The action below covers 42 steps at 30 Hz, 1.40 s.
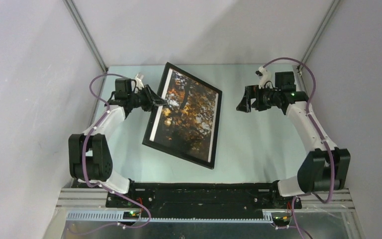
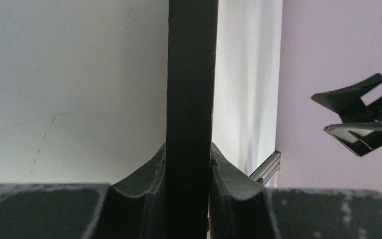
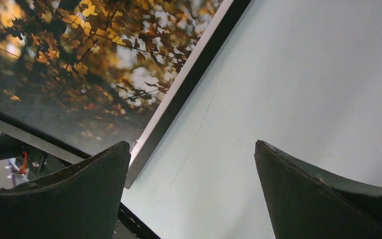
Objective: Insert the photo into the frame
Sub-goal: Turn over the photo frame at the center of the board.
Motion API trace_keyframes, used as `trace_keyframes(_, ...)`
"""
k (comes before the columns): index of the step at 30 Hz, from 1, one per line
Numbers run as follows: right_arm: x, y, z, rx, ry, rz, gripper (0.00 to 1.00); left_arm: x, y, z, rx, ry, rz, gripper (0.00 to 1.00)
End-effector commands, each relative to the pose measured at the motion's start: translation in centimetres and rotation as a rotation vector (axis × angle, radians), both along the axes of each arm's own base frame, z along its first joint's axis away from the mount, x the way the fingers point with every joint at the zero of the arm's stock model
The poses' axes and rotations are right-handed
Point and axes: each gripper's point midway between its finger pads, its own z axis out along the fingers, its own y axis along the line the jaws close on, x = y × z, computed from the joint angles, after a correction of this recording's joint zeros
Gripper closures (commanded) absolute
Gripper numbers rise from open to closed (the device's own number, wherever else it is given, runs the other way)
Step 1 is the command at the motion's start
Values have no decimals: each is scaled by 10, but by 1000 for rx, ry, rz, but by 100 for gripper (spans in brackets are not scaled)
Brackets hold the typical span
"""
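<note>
1. The frame is slanted over the middle of the bench.
2. The photo looks like it is already inside the frame, picture side up. I think not much is left to do.
3. The left fingers pinch the frame's left edge.
4. The right fingers are wide open and hold nothing. They are off to the side of the frame.

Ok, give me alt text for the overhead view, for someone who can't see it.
The left gripper is shut on the left edge of a black frame, with the photo of autumn trees showing inside it, angled over a pale table. The right gripper hangs open to its right, not touching.
</note>
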Motion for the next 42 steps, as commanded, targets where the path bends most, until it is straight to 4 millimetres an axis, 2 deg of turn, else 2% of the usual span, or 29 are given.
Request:
trace_keyframes(1,18,15,-19,115,66,-1,1,17,9,-24,17,-14,61,91)
trace_keyframes(5,33,25,-57,176,188,-13,1,16,6,-45,-6,12,60,87)
trace_keyframes(7,38,29,-84,205,275,-24,1,14,7,-54,-6,26,72,85)
trace_keyframes(8,40,33,-88,223,283,-16,1,11,9,-59,-5,38,89,82)
trace_keyframes(11,43,42,-117,254,371,-22,2,2,12,-76,2,88,121,75)
trace_keyframes(17,46,58,-147,276,436,-5,3,-1,13,-95,-1,132,155,71)
trace_keyframes(21,43,67,-157,287,473,19,3,-6,7,-111,-3,179,154,64)
trace_keyframes(28,42,75,-169,303,517,41,4,-12,-13,-124,-10,222,107,53)
trace_keyframes(35,45,62,-167,292,508,18,5,-10,-23,-135,-8,258,78,42)
trace_keyframes(42,43,51,-164,261,494,9,6,-8,-19,-140,68,274,65,22)
